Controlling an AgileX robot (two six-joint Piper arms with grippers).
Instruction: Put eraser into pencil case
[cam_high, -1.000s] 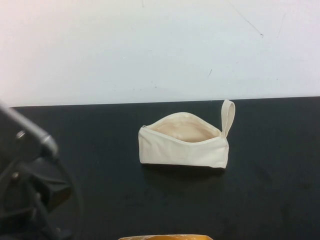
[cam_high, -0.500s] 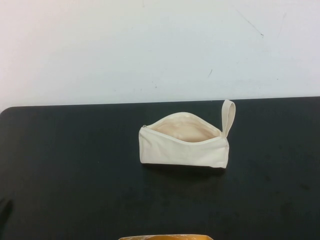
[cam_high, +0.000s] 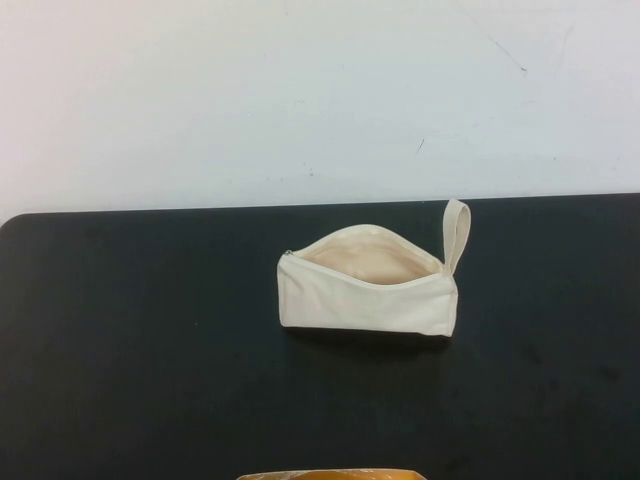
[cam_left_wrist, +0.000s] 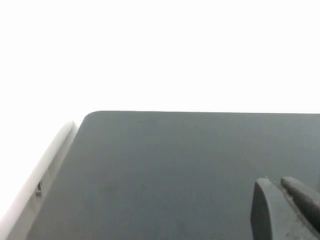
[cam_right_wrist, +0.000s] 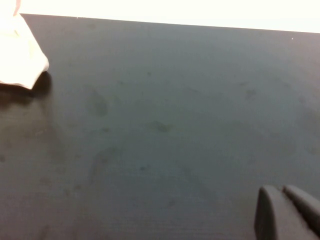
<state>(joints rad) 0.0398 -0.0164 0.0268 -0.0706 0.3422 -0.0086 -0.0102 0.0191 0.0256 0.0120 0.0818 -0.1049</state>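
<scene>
Both grippers, left (cam_left_wrist: 286, 200) and right (cam_right_wrist: 287, 207), show clenched jaws; pencil case (cam_high: 367, 282) bears no legible writing.

Pencil case (cam_high: 367, 281): on desk (cam_high: 150, 340), about midway between left and right edges, nearer far edge than near edge; mouth unzipped and facing up. Loop strap (cam_high: 456, 234): at right end of pencil case, standing up toward far edge. Wall (cam_high: 300, 90): behind far edge of desk. Flat object (cam_high: 330, 474): at near edge, in front of pencil case, mostly cut off. Left gripper (cam_left_wrist: 287, 207): out of high view; toward near left side of desk. Right gripper (cam_right_wrist: 287, 212): out of high view; above bare desk, right of pencil case (cam_right_wrist: 19, 55).
</scene>
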